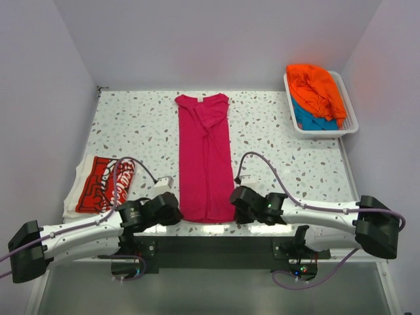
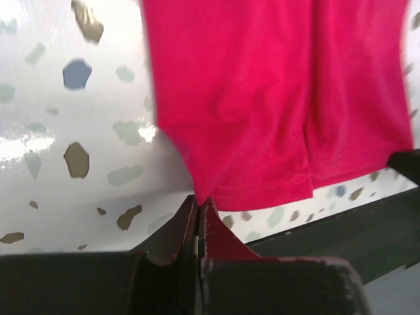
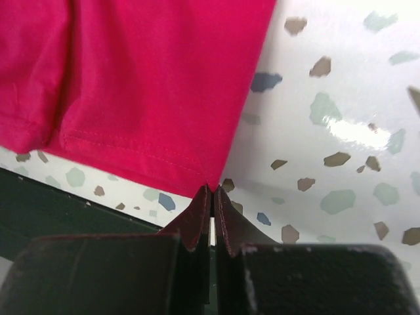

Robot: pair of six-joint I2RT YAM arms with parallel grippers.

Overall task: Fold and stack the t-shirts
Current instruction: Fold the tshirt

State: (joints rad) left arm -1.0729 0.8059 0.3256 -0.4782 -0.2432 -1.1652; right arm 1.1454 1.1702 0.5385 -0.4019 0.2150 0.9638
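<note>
A magenta-pink t-shirt lies as a long narrow strip down the middle of the table, collar at the far end, hem at the near edge. My left gripper is shut on the hem's near left corner. The hem's near right corner is pinched in my right gripper, also shut. A folded red t-shirt with white lettering rests at the left on a white cloth. An orange t-shirt lies heaped over a teal-blue one in the basket.
The white slatted basket stands at the far right corner of the speckled table. The table's dark front rail runs just below the pink hem. Purple cables loop over both arms.
</note>
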